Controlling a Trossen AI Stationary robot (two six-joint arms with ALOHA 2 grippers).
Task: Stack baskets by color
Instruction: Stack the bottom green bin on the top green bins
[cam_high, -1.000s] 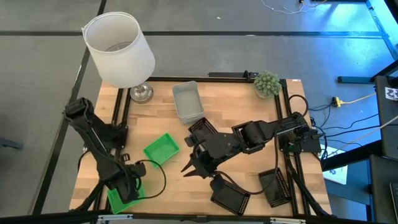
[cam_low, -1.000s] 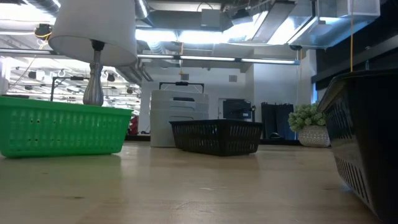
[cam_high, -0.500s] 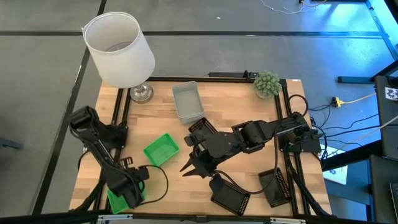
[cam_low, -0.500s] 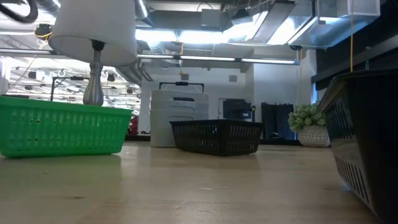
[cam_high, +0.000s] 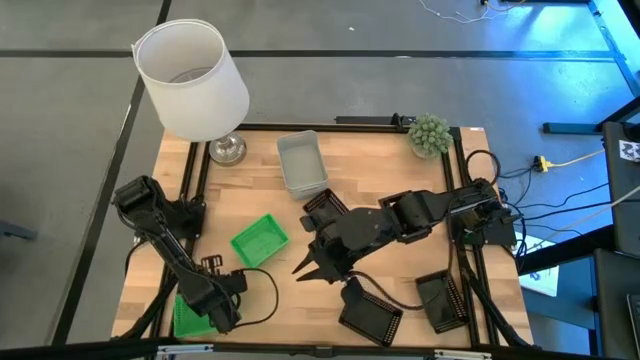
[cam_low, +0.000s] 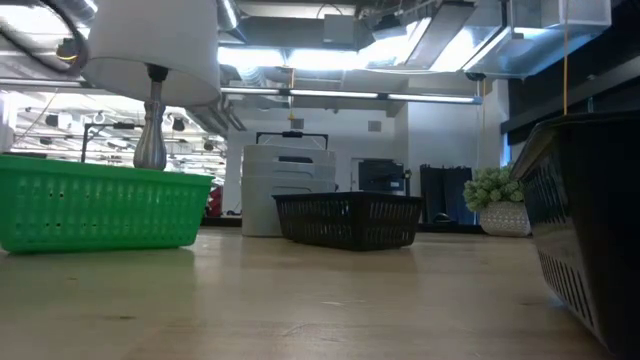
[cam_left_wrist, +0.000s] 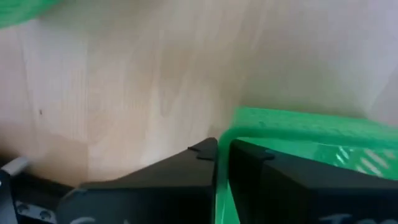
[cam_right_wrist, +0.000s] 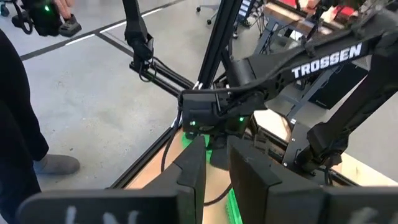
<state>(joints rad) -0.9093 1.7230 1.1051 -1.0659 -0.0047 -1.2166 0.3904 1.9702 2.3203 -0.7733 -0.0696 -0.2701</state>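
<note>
I am working at the front left corner of the desk (cam_high: 400, 170), where my left jaws are pinching one wall of the corner green basket (cam_high: 186, 318). In my left wrist view the thin green wall (cam_left_wrist: 298, 124) is sitting right between the two fingers, one inside and one outside. I am taking it by the wall because a shallow tray is too wide to span but lifts easily by its rim. The other green basket (cam_high: 259, 241) is lying nearby toward the middle, well clear of everything, so I judge I am bringing the two greens together. I cannot tell whether the corner one is already hiding a third beneath it. My right jaws are hanging open and empty over the middle of the desk, pointing toward my left arm and waiting so the arms are not crossing. The grey baskets (cam_high: 302, 163) are sitting at the back by the lamp (cam_high: 192, 78), looking nested. The black ones are lying apart on my right side: one (cam_high: 322, 211) partly under my right arm, one (cam_high: 368, 317) at the front edge, one (cam_high: 440, 299) near the front right corner.
</note>
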